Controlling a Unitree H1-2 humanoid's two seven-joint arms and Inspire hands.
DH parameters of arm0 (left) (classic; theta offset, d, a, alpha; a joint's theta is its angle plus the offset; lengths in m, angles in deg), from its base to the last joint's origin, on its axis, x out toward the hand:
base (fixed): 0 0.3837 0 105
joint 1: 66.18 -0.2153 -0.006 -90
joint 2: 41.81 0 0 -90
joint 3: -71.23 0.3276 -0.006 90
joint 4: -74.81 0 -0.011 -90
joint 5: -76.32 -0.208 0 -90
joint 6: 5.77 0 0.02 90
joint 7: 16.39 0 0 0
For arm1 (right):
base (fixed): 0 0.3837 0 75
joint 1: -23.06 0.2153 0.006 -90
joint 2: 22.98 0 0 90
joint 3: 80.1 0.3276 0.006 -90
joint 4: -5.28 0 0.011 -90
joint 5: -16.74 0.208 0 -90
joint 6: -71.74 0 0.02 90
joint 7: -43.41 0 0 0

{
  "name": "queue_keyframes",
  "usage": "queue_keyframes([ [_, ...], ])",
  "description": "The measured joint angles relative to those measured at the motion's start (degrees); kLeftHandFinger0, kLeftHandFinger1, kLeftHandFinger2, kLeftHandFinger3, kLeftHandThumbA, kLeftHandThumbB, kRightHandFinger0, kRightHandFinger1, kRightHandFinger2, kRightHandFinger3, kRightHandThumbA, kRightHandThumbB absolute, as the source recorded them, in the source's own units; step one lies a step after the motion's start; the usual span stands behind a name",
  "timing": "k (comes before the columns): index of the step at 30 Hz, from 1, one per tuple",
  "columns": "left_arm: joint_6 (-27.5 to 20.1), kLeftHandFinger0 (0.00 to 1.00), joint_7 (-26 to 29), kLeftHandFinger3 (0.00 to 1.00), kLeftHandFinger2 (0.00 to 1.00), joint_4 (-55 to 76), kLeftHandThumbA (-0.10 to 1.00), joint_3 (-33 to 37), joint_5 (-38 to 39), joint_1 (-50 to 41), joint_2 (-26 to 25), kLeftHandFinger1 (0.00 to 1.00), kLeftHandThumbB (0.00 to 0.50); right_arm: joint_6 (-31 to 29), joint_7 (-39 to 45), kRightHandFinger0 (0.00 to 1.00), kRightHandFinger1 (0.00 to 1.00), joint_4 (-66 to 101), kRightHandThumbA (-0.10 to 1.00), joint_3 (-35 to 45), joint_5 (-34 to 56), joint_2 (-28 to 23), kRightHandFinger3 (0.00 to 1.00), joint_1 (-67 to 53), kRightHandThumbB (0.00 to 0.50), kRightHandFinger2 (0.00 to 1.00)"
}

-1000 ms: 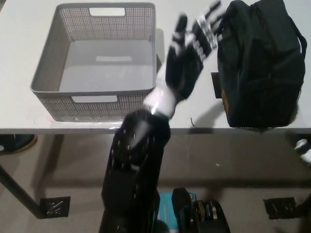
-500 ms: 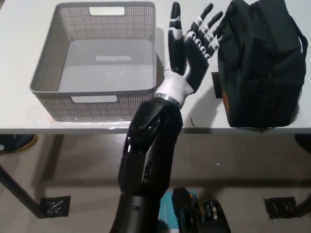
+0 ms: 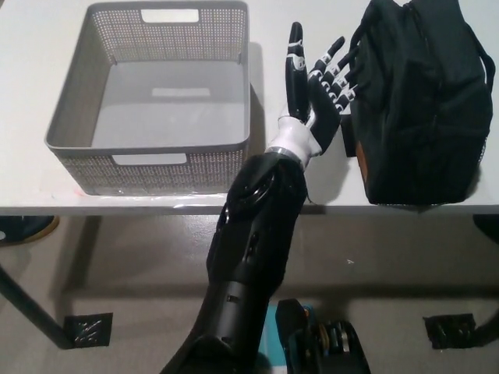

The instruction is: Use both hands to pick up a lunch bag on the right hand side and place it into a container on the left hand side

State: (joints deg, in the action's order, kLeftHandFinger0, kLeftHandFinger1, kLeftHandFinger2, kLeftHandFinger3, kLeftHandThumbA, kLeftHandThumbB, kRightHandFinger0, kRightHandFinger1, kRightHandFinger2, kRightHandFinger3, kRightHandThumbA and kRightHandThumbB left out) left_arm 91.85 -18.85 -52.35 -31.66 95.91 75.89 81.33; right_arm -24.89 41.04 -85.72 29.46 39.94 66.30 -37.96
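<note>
No legible text or labels.

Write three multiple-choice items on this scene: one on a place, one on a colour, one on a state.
1. Where is the lunch bag?
A. in the basket
B. on the table, right of the basket
C. on the floor

2. What colour is the basket?
A. grey
B. red
C. blue

3. How is the hand beside the bag?
A. closed on the bag
B. open, fingers spread
C. inside the basket

Answers:
1 B, it stands on the table apart from the basket.
2 A, grey mesh walls.
3 B, its fingers stand apart, gripping nothing.
</note>
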Motion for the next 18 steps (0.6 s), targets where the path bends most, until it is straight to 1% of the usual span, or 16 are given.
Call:
queue_keyframes([
  [1,-0.3,1.00,0.0,1.00,1.00,-0.3,1.00,0.0,0.0,0.0,-0.2,1.00,0.318,0.2,0.2,1.00,1.00,-0.7,1.00,-0.1,0.2,-0.1,1.00,0.8,0.148,1.00],
  [4,-2.2,1.00,0.2,1.00,1.00,-1.4,1.00,1.2,-1.3,0.0,-1.8,1.00,0.326,1.0,0.7,1.00,1.00,-2.2,1.00,-0.6,0.8,-0.3,1.00,2.8,0.163,1.00],
  [5,-2.5,1.00,0.3,1.00,1.00,-1.5,1.00,1.8,-1.6,0.0,-2.2,1.00,0.353,1.1,0.8,1.00,1.00,-2.4,1.00,-0.7,0.8,-0.4,1.00,3.0,0.173,1.00],
  [6,-3.5,1.00,0.5,1.00,1.00,-1.9,1.00,3.3,-2.9,0.0,-3.2,1.00,0.390,1.3,0.9,1.00,1.00,-2.7,1.00,-0.9,0.8,-0.4,1.00,3.4,0.172,1.00],
  [7,-4.8,1.00,0.9,1.00,1.00,-2.4,1.00,4.8,-4.5,0.0,-4.2,1.00,0.408,1.4,0.9,1.00,1.00,-2.9,1.00,-1.1,0.8,-0.3,1.00,3.5,0.173,1.00],
  [8,-5.6,1.00,1.4,1.00,1.00,-3.0,1.00,5.9,-5.6,0.0,-5.0,1.00,0.372,1.4,1.0,1.00,1.00,-3.2,1.00,-1.2,0.8,-0.3,1.00,3.5,0.168,1.00],
  [9,-6.2,1.00,1.7,1.00,1.00,-3.5,1.00,6.8,-6.6,0.0,-5.6,1.00,0.367,1.4,1.0,1.00,1.00,-3.5,1.00,-1.3,0.8,-0.3,1.00,3.5,0.170,1.00],
  [11,-7.3,1.00,3.2,1.00,1.00,-4.9,1.00,9.3,-9.1,-0.1,-7.2,1.00,0.368,1.4,1.0,1.00,1.00,-4.2,1.00,-1.4,0.8,-0.3,1.00,3.5,0.168,1.00],
  [12,-7.7,1.00,3.7,1.00,1.00,-5.5,1.00,10.4,-10.0,-0.1,-7.7,1.00,0.385,1.5,1.0,1.00,1.00,-4.5,1.00,-1.5,0.8,-0.3,1.00,3.4,0.164,1.00],
  [16,-8.7,1.00,6.2,1.00,1.00,-7.7,1.00,14.8,-14.2,-0.1,-9.5,1.00,0.377,1.5,1.0,1.00,1.00,-5.8,1.00,-1.8,0.8,-0.2,1.00,3.4,0.174,1.00],
  [18,-9.5,1.00,8.3,1.00,1.00,-10.5,1.00,18.6,-17.4,0.0,-10.6,1.00,0.393,1.5,1.1,1.00,1.00,-7.2,1.00,-2.1,0.8,-0.2,1.00,3.5,0.168,1.00],
])
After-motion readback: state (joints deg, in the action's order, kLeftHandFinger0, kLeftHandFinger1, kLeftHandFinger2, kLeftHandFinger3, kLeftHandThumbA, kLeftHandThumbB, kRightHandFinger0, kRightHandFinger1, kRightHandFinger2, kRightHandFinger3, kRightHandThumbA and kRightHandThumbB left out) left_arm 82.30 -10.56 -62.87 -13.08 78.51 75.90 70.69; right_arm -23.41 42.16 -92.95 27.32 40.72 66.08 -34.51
